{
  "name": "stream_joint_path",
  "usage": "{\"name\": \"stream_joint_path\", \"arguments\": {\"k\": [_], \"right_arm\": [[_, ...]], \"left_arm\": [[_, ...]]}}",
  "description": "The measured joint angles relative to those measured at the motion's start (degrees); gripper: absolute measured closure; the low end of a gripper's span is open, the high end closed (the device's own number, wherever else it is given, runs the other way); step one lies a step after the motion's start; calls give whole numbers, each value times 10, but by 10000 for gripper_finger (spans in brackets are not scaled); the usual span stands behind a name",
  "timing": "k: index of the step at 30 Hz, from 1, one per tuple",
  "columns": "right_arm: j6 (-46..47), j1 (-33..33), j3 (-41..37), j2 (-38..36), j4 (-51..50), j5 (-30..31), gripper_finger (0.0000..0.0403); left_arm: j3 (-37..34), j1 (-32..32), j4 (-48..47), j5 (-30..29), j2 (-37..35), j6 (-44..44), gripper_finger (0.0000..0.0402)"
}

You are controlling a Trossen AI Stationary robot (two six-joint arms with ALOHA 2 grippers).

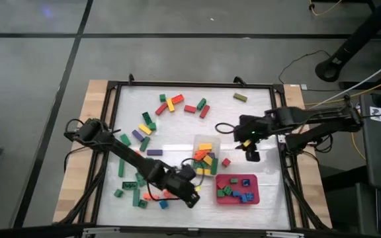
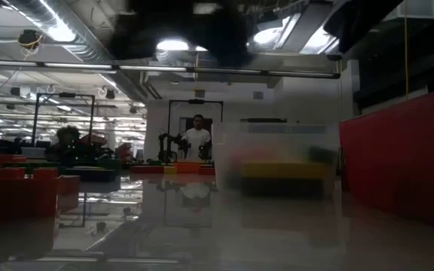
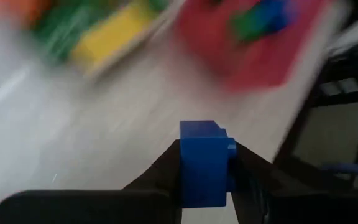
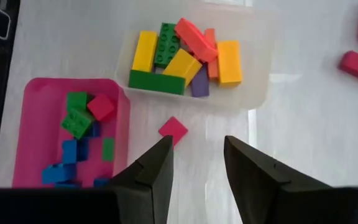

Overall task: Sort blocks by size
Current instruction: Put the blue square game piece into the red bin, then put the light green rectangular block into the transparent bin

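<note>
Sitting between left end effector (image 3: 205, 177) fingers (image 3: 160, 171): 1 blue block (image 3: 205, 163).

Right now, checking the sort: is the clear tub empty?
No. The clear tub holds several long blocks: yellow, green, red, orange, purple.

the blocks (image 1: 170, 102) were small studded plastic bricks in green, red, yellow, blue, orange and purple, some short and square, others longer bars. many lay loose across the white table top, scattered in its far and left parts, with a green cluster (image 1: 132, 188) near the front left. longer bars, yellow, green, red, orange and purple, were piled in the clear tub (image 4: 185, 56). short square ones, mostly green and blue with one red, sat in the red tray (image 4: 79, 134). one small red block (image 4: 173, 129) lay alone on the table between tub and tray. a blue block (image 3: 205, 163) was pinched between the left gripper's fingers.
</note>
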Motion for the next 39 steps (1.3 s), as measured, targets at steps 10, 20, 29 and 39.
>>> {"name": "stream_joint_path", "arguments": {"k": [10, 20, 29, 39], "right_arm": [[10, 0, 0, -63, -31, 25, 260], [40, -7, -23, -70, -81, 349, 260], [-25, -155, -89, -69, -56, 301, 260], [-196, -396, -156, -49, 142, 111, 260]], "left_arm": [[0, 63, 359, -25, 84, 356, 319], [0, 89, 432, -3, 145, 439, 280], [-1, 88, 424, 4, 153, 439, 209], [0, 89, 386, 4, 127, 453, 205]]}}
